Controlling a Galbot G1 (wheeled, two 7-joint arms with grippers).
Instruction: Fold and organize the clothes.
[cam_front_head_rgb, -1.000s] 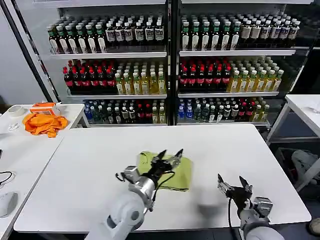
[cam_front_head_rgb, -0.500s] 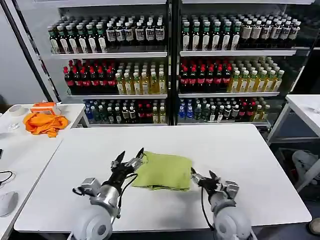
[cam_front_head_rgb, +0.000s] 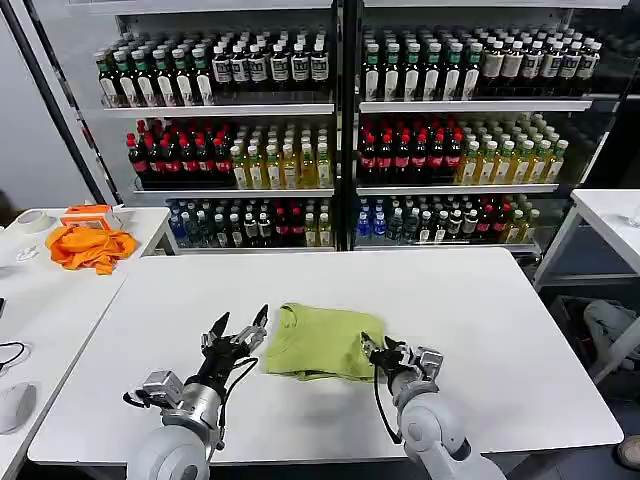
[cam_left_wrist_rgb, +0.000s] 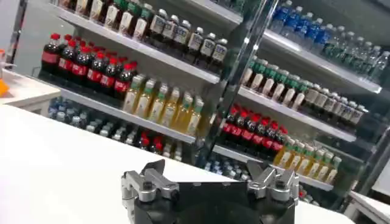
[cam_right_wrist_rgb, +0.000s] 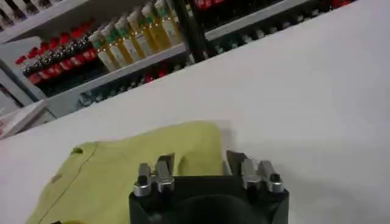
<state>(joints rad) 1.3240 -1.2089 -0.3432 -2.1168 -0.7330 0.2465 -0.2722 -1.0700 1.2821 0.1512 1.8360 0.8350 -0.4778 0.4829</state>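
The head view looks forward and down across the white table (cam_front_head_rgb: 480, 300) toward the drink shelves (cam_front_head_rgb: 340, 130). The left wrist view sits low over its gripper (cam_left_wrist_rgb: 207, 182), facing the shelves. The right wrist view looks closely over its gripper (cam_right_wrist_rgb: 204, 173) at the green shirt (cam_right_wrist_rgb: 122, 176), which also shows at the head view's lower centre.

Left gripper (cam_front_head_rgb: 238, 328) backed off the T-shirt (cam_front_head_rgb: 322, 342); right gripper (cam_front_head_rgb: 383, 350) apparently reached its edge.

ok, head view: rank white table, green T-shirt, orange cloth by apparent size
1. white table
2. green T-shirt
3. orange cloth; it lies farther from the camera, so its true size against the T-shirt is unsure.
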